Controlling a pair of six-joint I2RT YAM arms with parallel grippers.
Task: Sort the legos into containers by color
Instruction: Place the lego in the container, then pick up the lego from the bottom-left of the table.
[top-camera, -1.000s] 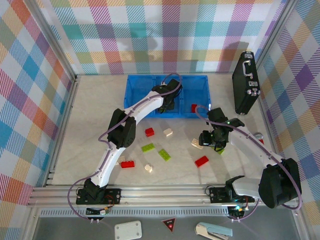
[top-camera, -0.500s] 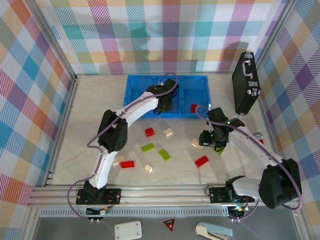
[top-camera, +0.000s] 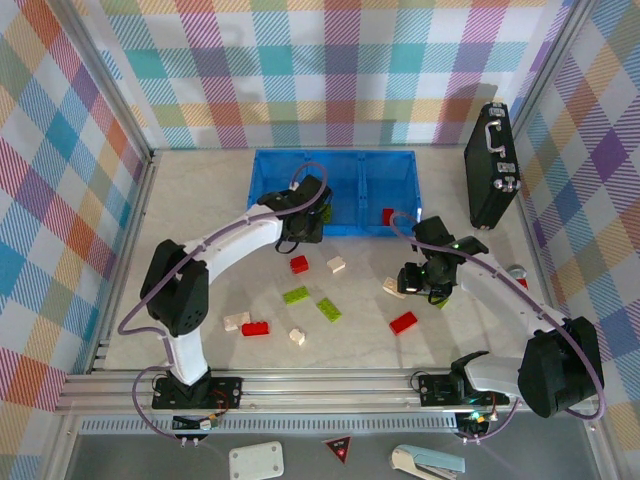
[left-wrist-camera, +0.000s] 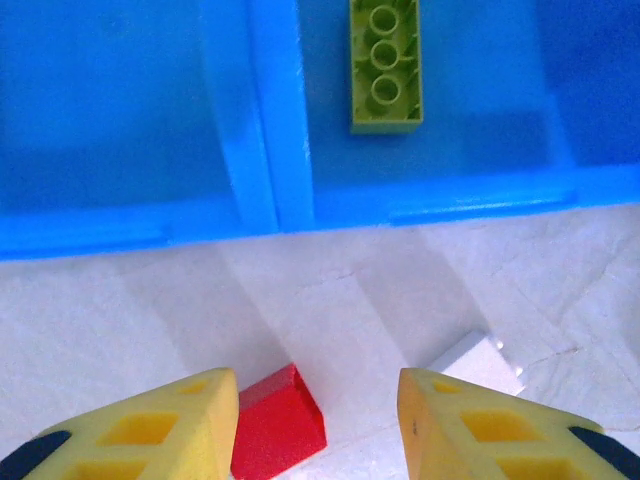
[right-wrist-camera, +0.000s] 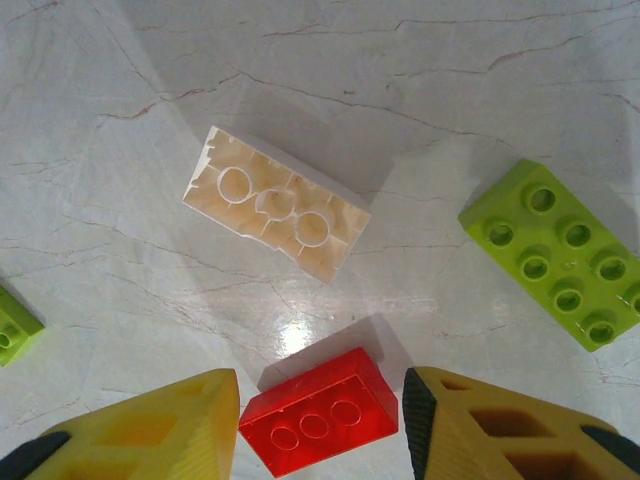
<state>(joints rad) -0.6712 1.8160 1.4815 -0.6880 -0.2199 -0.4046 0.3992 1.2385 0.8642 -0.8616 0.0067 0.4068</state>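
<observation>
The blue tray (top-camera: 270, 185) lies at the back of the table. A green lego (left-wrist-camera: 385, 65) rests in its middle compartment and a red lego (top-camera: 388, 216) in the right one. My left gripper (top-camera: 300, 228) (left-wrist-camera: 318, 395) hangs open just in front of the tray, above a red lego (left-wrist-camera: 275, 420) and a cream lego (left-wrist-camera: 478, 360) that lie on the table. My right gripper (top-camera: 418, 282) (right-wrist-camera: 321, 385) hangs part open above a red lego (right-wrist-camera: 320, 420) that lies on the table. A cream lego (right-wrist-camera: 275, 205) and a green lego (right-wrist-camera: 555, 250) lie just beyond it.
Loose legos are scattered across the middle of the table: green (top-camera: 296, 295) (top-camera: 328, 310), red (top-camera: 255, 328) (top-camera: 403, 322) and cream (top-camera: 297, 337) (top-camera: 236, 320). A black case (top-camera: 491, 165) stands at the back right. Checked walls close the table in.
My left arm has drawn back from over the tray's middle compartment to its front edge. The right gripper has stayed almost still above the red lego.
</observation>
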